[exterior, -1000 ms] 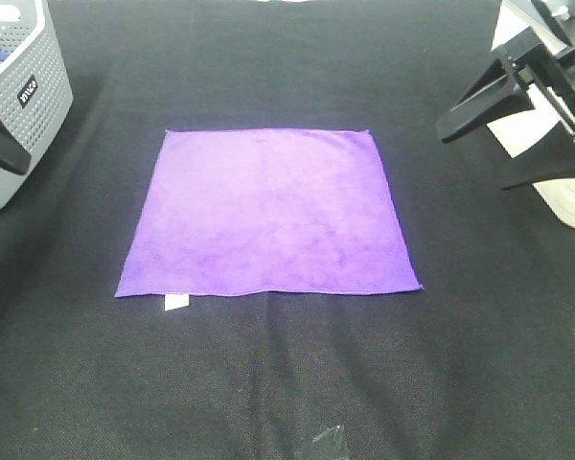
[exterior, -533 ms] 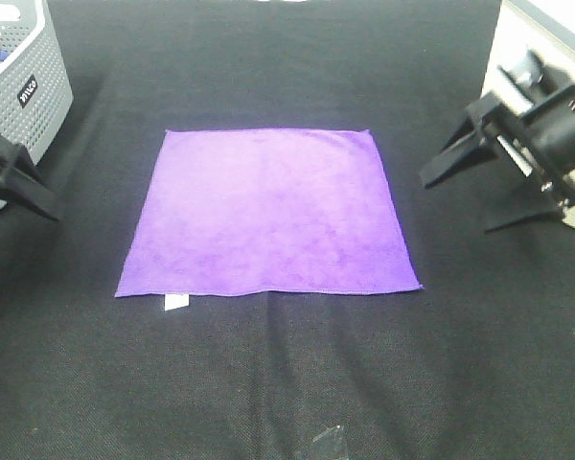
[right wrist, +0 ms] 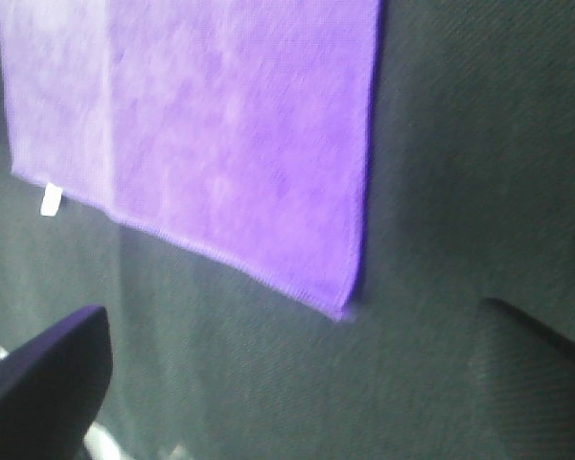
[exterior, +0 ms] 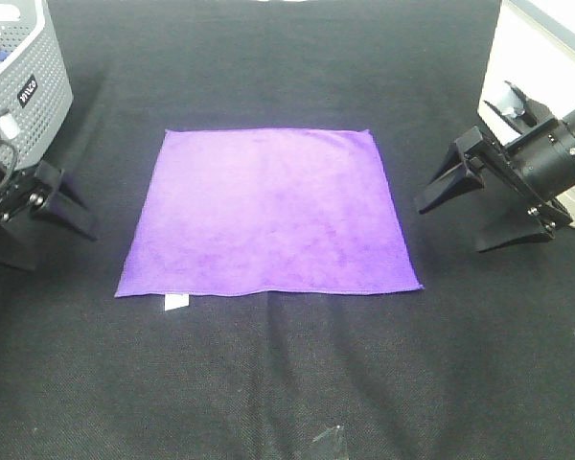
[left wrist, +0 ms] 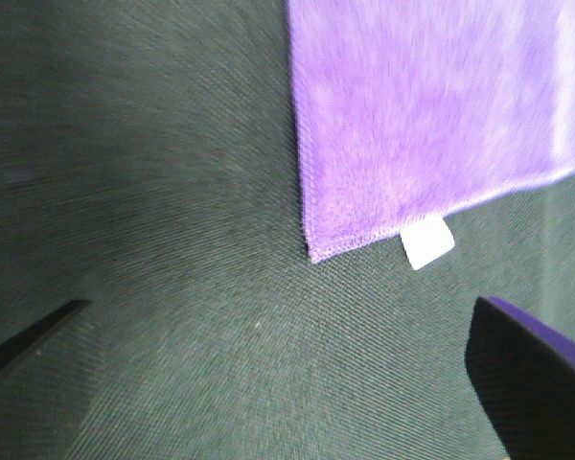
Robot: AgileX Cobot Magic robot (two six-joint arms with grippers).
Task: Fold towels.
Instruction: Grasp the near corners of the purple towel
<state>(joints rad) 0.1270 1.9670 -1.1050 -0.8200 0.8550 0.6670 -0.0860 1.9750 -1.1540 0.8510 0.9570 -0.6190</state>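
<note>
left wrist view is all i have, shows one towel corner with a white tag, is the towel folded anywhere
Observer: No. The high view shows the purple towel spread flat in one layer.
Operator: where's the right gripper
Observer: The right gripper is open, just off the towel's right edge, and holds nothing.
Operator: anything close to my arm
Observer: A grey perforated basket stands at the far left, behind the open left gripper.
</note>
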